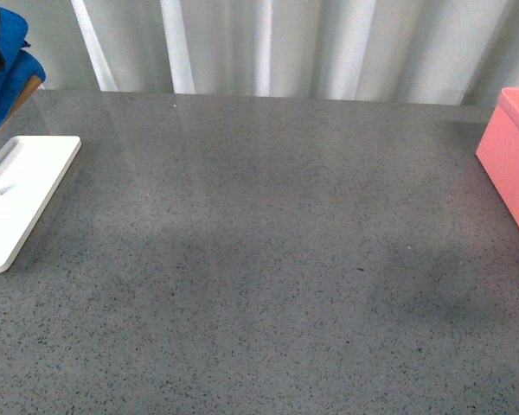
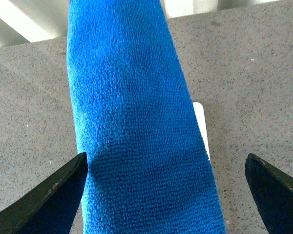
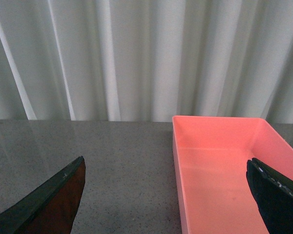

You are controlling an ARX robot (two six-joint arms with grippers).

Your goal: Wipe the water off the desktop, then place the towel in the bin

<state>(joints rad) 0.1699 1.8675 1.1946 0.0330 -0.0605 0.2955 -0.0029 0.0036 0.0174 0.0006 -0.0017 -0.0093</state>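
Desk (image 1: 259, 285): mid grey, fine dark speckles all over, pale glossy streaks toward far edge.
Towel (image 2: 136, 122): bright saturated blue, fine ribbed weave, darker blue where shaded.
Bin (image 3: 219, 175): salmon pink, plain and uniform, inside slightly lighter than rim.
Stand (image 1: 30, 186): plain white.
Curtain (image 3: 117, 58): white to pale grey, vertical stripes of light and shadow.
Left gripper (image 2: 166, 156): black.
Right gripper (image 3: 165, 160): black, reddish-brown tint on one inner face.

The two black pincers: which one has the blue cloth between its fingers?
The left pincer: the bright blue ribbed microfibre towel runs between its spread fingers. The right pincer frames only the salmon-pink rectangular bin and speckled grey desktop.
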